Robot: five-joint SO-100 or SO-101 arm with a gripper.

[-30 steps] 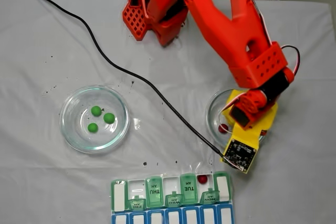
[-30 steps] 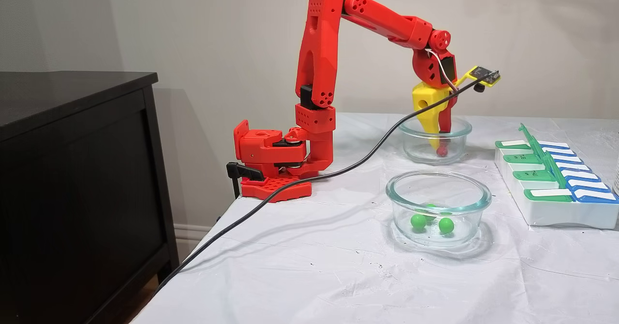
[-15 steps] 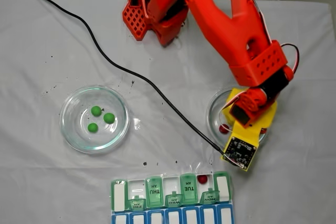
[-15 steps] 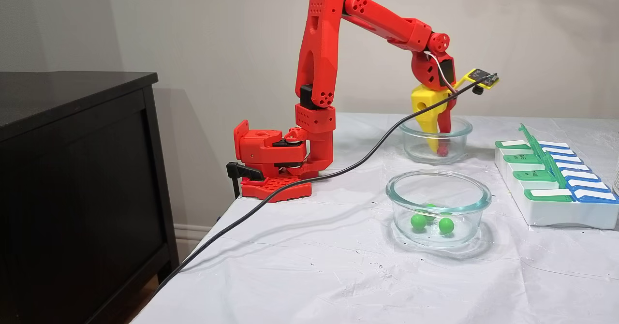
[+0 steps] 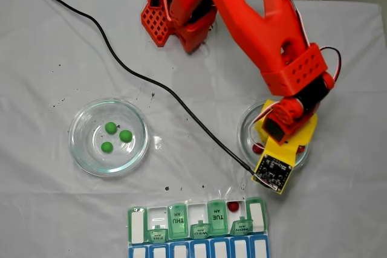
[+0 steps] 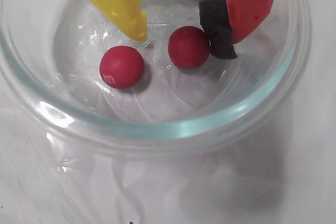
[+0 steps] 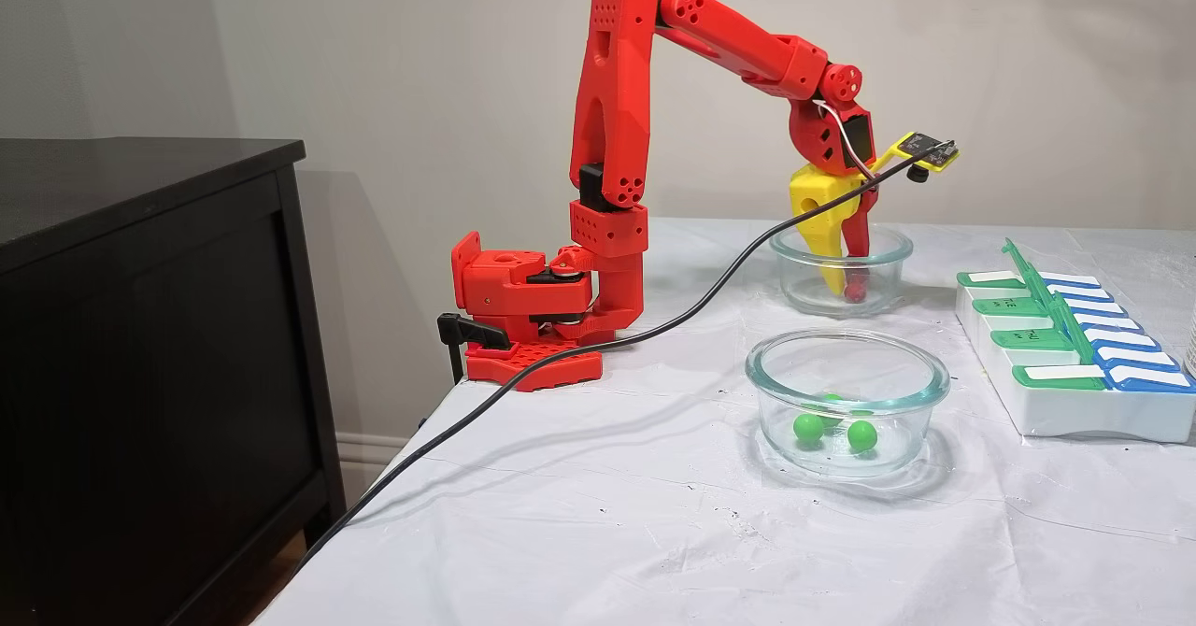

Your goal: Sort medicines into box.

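Medicines first: two dark red balls sit on the floor of a clear glass dish (image 6: 173,129) in the wrist view, one red ball (image 6: 122,66) to the left and the other red ball (image 6: 188,46) right of it; the gripper (image 6: 184,30) is down inside that dish with its jaws spread apart, nothing held; the yellow finger (image 6: 118,1) tips down between the two balls, just above the left one, while the red finger's black foam pad (image 6: 218,27) is touching the right-hand ball's side. In a fixed view from above, a third red ball (image 5: 233,206) lies in an open compartment of the pill organizer (image 5: 198,226) at the bottom edge, between the TUE and MON lids; three green balls (image 5: 117,136) cluster in a second glass dish (image 5: 78,149) well to the left; a black cable (image 5: 151,86) runs across the white cloth (image 5: 54,40) to the wrist camera. From the side, the red arm (image 7: 729,42) reaches over the far dish.
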